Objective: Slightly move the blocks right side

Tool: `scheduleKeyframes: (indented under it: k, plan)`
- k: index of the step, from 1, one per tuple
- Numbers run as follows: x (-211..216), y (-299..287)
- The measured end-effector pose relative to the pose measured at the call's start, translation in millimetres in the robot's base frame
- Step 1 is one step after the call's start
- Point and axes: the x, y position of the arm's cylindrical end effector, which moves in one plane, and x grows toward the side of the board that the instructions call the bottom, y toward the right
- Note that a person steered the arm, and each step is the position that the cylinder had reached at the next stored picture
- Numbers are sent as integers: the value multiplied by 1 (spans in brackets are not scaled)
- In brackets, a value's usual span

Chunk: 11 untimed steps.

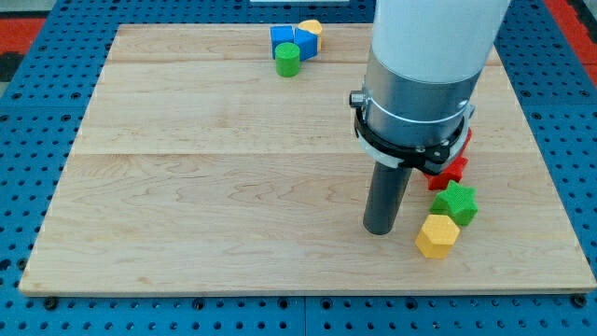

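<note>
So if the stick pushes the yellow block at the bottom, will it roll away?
Probably not: the yellow block looks flat-sided and squat, so it should slide. It seems small and hard, likely light. My tip sits just to its left, and the green block looks close enough to get nudged.

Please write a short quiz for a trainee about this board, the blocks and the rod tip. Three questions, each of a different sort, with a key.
1. True or false: my tip stands to the view's left of the yellow hexagonal block.
2. Which block lies just above the yellow hexagonal block? A) blue cube B) green star-shaped block C) green cylinder
3. Fill in: the green cylinder sits beside the blue cube near the view's ____ edge of the wooden board.

Key: 1 true; 2 B, the green star-shaped block; 3 top.
</note>
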Motion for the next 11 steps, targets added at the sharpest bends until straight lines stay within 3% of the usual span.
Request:
scheduleKeyframes:
  k: [5,6,8,11]
  plan:
    - [44,54]
    - [46,13]
    - [-25,-6]
    - [-42,-31]
